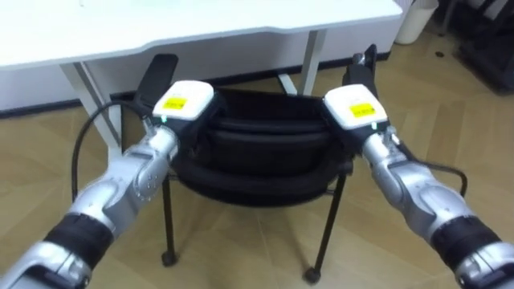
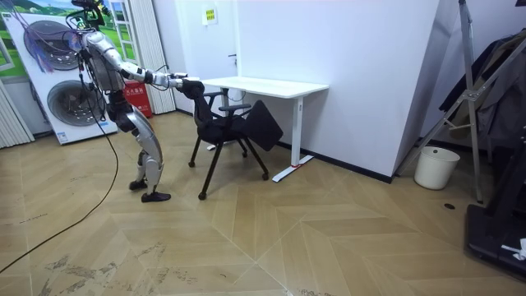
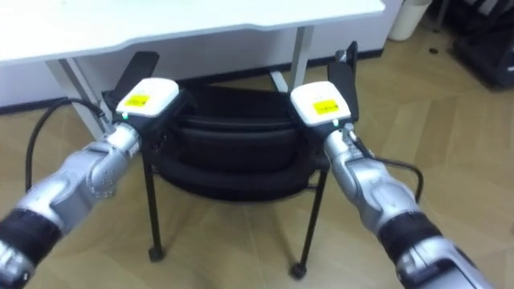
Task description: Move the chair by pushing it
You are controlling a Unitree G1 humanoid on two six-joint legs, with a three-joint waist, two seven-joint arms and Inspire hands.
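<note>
A black chair [image 1: 257, 152] on thin legs with castors stands right in front of me, its seat partly under the white desk [image 1: 201, 28]. My left hand [image 1: 183, 102] rests on the left top of the backrest and my right hand [image 1: 353, 106] on the right top. Both show only their white backs, with the fingers hidden past the backrest edge. In the room view I stand behind the chair [image 2: 234, 123] with both arms stretched out to it, at the near end of the desk [image 2: 263, 85].
The desk's white legs [image 1: 309, 60] stand just beyond the chair. A white bin [image 2: 436, 167] sits by the far wall. Stacked washing machines [image 2: 62, 90] are behind me, and a dark rack [image 2: 493, 123] fills the room view's right. Wooden floor lies all around.
</note>
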